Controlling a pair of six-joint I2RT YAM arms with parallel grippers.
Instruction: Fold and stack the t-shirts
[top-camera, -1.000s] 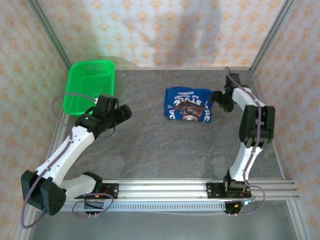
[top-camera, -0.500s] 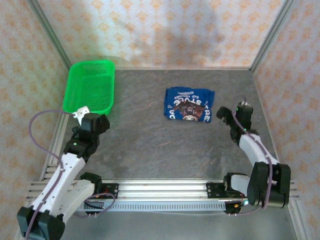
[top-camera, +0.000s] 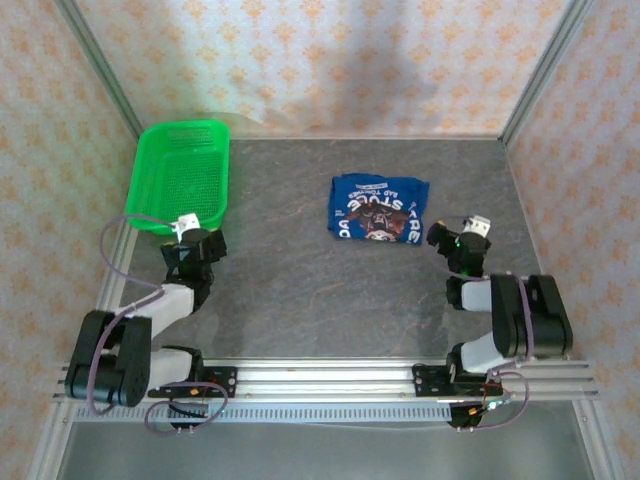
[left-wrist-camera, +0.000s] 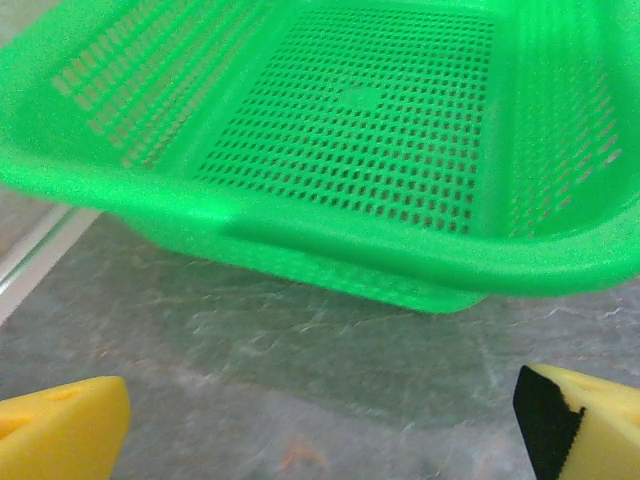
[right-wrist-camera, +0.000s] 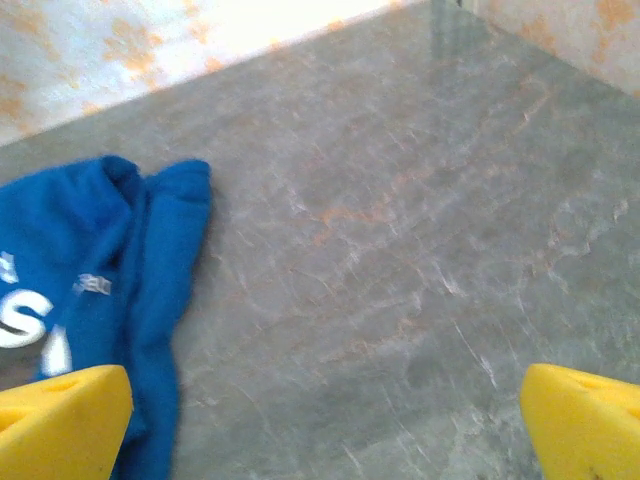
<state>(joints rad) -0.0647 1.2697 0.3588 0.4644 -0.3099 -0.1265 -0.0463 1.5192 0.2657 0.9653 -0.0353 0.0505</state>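
By the green basket (top-camera: 180, 175), the left jaws stand spread, holding nothing. The blue t-shirt (top-camera: 378, 209) lies folded on the counter (top-camera: 300, 290); just beside it, the right jaws are spread, empty. Folding looks finished; next probably means only parking the arms.

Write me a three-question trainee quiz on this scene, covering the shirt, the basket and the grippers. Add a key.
1. True or false: the blue t-shirt lies inside the green basket.
2. The left gripper is: A) shut on the t-shirt, B) open and empty, C) shut on the basket rim.
3. Which gripper is nearer the t-shirt?
Key: 1. False: it lies folded on the table, apart from the basket. 2. B. 3. The right gripper.
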